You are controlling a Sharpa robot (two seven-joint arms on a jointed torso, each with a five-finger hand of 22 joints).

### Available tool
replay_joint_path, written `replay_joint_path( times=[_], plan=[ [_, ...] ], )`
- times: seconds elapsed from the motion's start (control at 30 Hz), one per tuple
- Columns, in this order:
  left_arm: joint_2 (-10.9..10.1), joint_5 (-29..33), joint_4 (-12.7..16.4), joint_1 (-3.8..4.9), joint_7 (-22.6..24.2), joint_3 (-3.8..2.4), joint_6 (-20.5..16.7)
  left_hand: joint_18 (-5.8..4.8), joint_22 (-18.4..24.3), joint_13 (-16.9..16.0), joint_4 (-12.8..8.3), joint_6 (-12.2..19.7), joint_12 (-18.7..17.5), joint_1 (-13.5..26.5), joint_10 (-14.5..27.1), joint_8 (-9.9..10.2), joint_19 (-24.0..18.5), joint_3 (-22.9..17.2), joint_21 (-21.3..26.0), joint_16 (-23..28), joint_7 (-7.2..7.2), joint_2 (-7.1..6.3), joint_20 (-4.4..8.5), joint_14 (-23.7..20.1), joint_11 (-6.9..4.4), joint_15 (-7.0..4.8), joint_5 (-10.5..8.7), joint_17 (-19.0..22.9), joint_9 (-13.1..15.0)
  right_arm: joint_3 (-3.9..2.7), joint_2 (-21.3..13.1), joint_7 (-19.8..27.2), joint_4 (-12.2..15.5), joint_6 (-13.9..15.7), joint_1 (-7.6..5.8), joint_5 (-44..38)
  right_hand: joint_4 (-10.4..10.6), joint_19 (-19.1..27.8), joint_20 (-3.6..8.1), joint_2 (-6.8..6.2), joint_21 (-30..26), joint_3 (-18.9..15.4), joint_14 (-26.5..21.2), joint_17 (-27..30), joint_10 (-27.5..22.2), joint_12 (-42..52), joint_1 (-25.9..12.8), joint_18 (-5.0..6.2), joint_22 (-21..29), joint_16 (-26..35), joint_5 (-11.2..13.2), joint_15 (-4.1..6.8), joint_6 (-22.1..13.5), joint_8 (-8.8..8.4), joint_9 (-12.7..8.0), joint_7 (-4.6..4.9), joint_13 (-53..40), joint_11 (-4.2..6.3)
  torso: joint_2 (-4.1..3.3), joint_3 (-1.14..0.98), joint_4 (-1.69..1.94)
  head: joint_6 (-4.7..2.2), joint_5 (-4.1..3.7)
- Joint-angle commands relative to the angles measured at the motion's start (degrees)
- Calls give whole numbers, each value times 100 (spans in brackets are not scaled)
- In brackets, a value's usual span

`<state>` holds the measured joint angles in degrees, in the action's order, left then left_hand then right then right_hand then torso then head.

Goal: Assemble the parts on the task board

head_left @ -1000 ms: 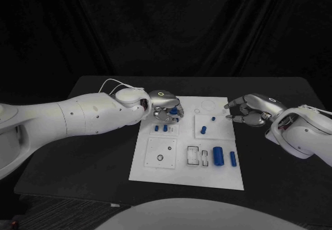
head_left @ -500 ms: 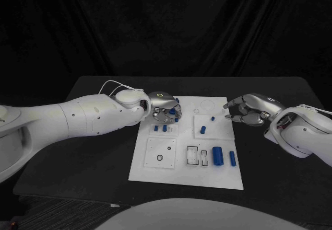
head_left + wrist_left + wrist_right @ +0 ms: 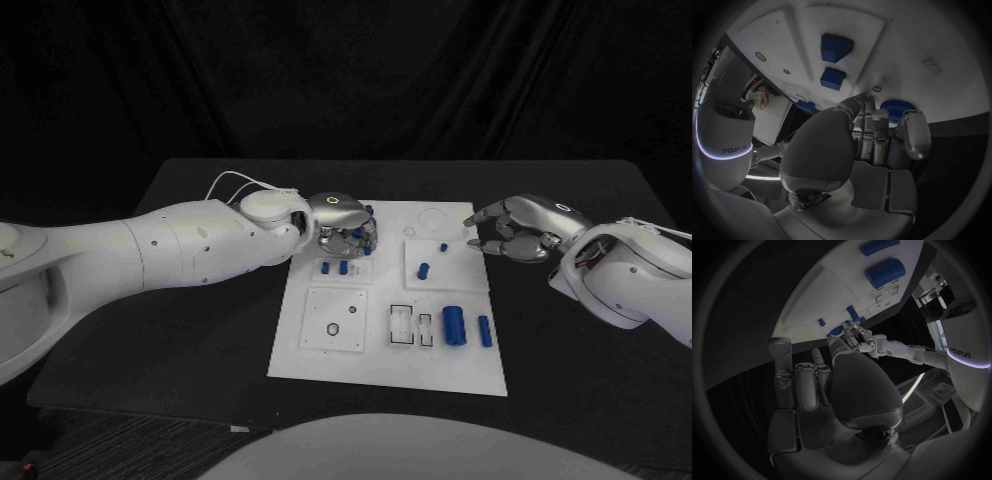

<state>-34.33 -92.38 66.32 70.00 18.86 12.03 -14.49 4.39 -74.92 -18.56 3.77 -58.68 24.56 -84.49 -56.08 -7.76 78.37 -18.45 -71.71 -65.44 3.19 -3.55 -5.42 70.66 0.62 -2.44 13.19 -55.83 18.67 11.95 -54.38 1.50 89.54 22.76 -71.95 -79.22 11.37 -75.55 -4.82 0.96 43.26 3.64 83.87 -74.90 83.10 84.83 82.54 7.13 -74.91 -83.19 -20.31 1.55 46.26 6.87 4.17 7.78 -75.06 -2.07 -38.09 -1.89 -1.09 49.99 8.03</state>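
Note:
The white task board lies mid-table. My left hand hovers over its far left corner, fingers curled round a blue round part. Just nearer me on the board sit two small blue blocks, also in the left wrist view. My right hand hangs at the board's right edge, fingers curled in with nothing in them. On the board lie a blue peg, a thick blue cylinder and a slimmer one.
A square plate with a hole and two empty slots sit in the board's near half. Black table surrounds the board. My bulky left forearm stretches across the table's left side.
My left hand has turned slightly over the board's far left corner, and the blue part now shows less between its fingers. The right hand has barely moved.

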Motion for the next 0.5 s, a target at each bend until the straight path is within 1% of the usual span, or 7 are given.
replay_joint_path(
  times=[0.03,0.27,0.37,0.5],
  plan=[
    [1,-24,-13,-34,230,12,-151,-37,-981,-15,-22,-65,22,14,-47,-46,31,2,-21,-20,3,69,7,34,-6,-7,31,1,56,-4,8,21,-8,63,17,-14,9,-22,9,-9,27,17,341,-977,15,-16,-21,44,-509,-21,-6,-8,26,-2,4,1,-940,-14,2,-3,3,1,3],
    [-2,-23,-22,-44,297,12,-161,-34,-975,-24,-37,-215,38,51,-90,-110,24,17,-7,13,16,82,12,30,-17,-17,59,45,77,-4,22,-2,-23,41,19,-14,9,-17,10,-9,8,20,338,-971,11,-20,-21,47,-505,-14,-4,-8,30,-1,4,1,-936,-14,2,0,1,1,0],
    [-18,-23,-20,-46,332,12,-238,-35,-976,-24,-39,-235,40,57,-101,-117,28,18,-13,14,21,85,12,33,-15,-17,74,45,80,-4,24,-13,-27,29,20,-14,9,-17,10,-9,8,20,338,-971,11,-20,-21,47,-505,-14,-4,-8,30,-1,4,1,-936,-14,1,-1,0,1,3],
    [-62,-23,2,-47,366,12,-386,-38,-979,5,-45,-235,-4,81,-89,-102,37,11,-26,25,36,83,15,39,0,-13,139,60,72,-4,22,-22,-30,22,21,-14,9,-15,10,-11,1,22,337,-969,4,-25,-21,48,-504,-11,0,-7,30,-3,3,1,-931,-14,2,-1,3,1,1]
  ],
)
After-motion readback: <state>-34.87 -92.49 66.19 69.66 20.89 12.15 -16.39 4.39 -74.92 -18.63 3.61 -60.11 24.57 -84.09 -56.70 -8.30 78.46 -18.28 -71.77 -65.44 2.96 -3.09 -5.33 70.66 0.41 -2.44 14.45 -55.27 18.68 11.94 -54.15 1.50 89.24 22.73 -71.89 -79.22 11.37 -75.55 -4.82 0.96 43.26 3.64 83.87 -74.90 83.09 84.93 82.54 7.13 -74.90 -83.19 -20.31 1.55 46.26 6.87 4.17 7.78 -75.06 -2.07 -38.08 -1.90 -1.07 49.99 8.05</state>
